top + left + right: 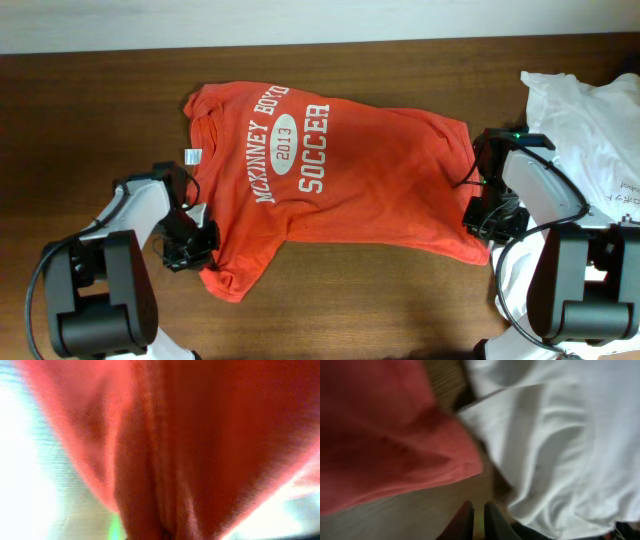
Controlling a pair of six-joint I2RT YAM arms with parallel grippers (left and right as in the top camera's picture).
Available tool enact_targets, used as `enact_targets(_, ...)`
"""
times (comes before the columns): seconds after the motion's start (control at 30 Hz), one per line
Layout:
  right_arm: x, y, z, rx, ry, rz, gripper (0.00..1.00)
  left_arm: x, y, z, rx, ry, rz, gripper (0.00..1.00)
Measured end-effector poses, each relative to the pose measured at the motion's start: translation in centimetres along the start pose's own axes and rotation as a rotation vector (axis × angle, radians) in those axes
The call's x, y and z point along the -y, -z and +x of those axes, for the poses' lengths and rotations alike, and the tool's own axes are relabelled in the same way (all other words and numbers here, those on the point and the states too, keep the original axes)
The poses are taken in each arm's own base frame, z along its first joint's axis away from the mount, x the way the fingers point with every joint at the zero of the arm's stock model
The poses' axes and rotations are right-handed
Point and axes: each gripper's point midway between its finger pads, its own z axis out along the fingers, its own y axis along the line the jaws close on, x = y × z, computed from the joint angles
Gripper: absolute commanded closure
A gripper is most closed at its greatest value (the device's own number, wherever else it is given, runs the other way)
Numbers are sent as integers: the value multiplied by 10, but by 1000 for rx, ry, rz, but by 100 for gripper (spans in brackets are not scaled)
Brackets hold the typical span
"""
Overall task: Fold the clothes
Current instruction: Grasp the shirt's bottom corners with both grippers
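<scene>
One orange-red T-shirt [340, 175] lies spread print-up; white T-shirts [590, 120] sit heaped, their count unclear.
Left gripper [190, 246] meets its edge, grip hidden by fabric; right gripper [477, 510] is pinched closed, empty.

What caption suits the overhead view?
Orange-red cotton T-shirt spread on wooden table, left gripper and right gripper at its edges.

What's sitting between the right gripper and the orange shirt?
Nothing visible. The right gripper is already at the orange T-shirt's right edge. The white T-shirts lie on its other side, beside the fingers, not between them and the orange fabric.
</scene>
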Motion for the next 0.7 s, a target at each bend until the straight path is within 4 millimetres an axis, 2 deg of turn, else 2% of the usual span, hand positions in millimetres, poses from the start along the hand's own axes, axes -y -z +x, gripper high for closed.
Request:
enact_targets(0.03,-14,1,6,-33,67,-81,78,-6,10,5,-26,24,-20,100)
enact_targets(0.07,-22,1,10,-50,95,-128,74,-12,20,1,-9,56,-20,100)
enact_targets(0.13,-33,4,15,-73,134,-201,72,-22,37,-9,52,118,0,100)
enact_targets(0.2,-42,6,19,-90,152,-256,64,-31,56,-12,126,199,77,100)
enact_targets(0.27,-51,9,24,-113,161,-315,63,-33,67,-13,170,227,123,100)
enact_targets(0.4,-65,10,35,-162,169,-401,63,-26,69,-15,182,213,148,100)
enact_targets(0.47,-68,-3,48,-201,171,-404,63,-23,69,-17,192,203,150,100)
enact_targets(0.57,-66,-18,52,-212,131,-382,60,-22,69,-18,196,199,151,100)
enact_targets(0.7,-60,-23,51,-209,93,-340,54,-22,69,-18,196,199,152,100)
